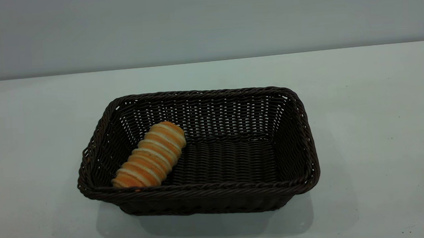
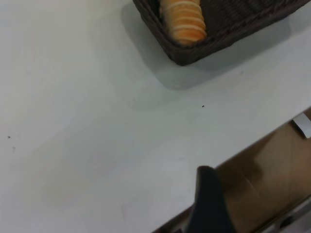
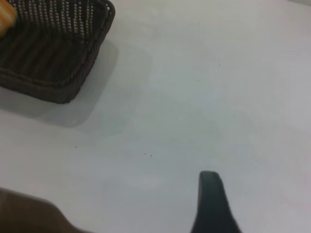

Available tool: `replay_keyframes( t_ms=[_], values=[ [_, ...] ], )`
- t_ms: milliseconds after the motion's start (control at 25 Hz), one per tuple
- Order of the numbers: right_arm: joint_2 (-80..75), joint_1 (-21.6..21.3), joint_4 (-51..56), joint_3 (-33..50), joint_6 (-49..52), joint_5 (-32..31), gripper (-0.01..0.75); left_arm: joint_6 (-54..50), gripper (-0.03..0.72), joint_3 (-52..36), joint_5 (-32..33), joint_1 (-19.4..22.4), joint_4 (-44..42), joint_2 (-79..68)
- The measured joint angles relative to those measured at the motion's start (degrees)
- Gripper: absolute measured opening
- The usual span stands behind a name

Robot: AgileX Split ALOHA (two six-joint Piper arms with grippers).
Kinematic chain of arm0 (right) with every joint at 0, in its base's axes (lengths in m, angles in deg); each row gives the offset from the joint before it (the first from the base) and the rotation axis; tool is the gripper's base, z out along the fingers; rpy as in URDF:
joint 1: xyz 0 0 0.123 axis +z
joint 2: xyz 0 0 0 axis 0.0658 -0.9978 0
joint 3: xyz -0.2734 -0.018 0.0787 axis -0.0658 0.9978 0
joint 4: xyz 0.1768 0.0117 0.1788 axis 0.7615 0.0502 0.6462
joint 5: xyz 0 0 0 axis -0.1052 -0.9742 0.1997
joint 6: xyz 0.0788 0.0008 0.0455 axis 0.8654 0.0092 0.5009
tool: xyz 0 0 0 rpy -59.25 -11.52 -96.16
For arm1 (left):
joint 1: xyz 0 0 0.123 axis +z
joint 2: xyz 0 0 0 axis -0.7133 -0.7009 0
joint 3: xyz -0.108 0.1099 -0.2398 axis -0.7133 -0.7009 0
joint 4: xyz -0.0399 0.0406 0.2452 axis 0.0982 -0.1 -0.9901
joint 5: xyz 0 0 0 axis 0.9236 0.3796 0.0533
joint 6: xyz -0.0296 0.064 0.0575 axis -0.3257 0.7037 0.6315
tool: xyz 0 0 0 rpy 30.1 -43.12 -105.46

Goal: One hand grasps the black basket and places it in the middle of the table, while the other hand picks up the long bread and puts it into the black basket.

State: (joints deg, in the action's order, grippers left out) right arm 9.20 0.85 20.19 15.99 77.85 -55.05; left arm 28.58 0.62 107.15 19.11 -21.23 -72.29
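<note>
The black basket (image 1: 202, 193) stands in the middle of the table (image 1: 374, 123), its long side facing the exterior view. The long bread (image 1: 151, 155) lies inside it at the left end, slanting from the front left corner toward the back. The left wrist view shows a basket corner (image 2: 189, 53) with the bread's end (image 2: 184, 22) in it. My left gripper (image 2: 206, 179) hangs over the table's edge, far from the basket. My right gripper (image 3: 210, 182) is above bare table, apart from the basket corner (image 3: 58, 82). Neither gripper holds anything or shows in the exterior view.
A brown floor or panel (image 2: 272, 174) lies beyond the table edge in the left wrist view. A pale wall (image 1: 206, 20) rises behind the table. A few tiny dark specks (image 3: 146, 155) mark the tabletop.
</note>
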Motion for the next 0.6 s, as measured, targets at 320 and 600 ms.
replay_keyframes(
  t_ms=[320, 600],
  values=[
    [0.12, 0.00, 0.00, 0.00, 0.00, 0.00, 0.510, -1.48, 0.568, -0.73, 0.32, 0.00, 0.85, 0.00],
    [0.12, 0.00, 0.00, 0.00, 0.00, 0.00, 0.510, -2.16, 0.568, -0.73, 0.48, 0.00, 0.85, 0.00]
  ],
)
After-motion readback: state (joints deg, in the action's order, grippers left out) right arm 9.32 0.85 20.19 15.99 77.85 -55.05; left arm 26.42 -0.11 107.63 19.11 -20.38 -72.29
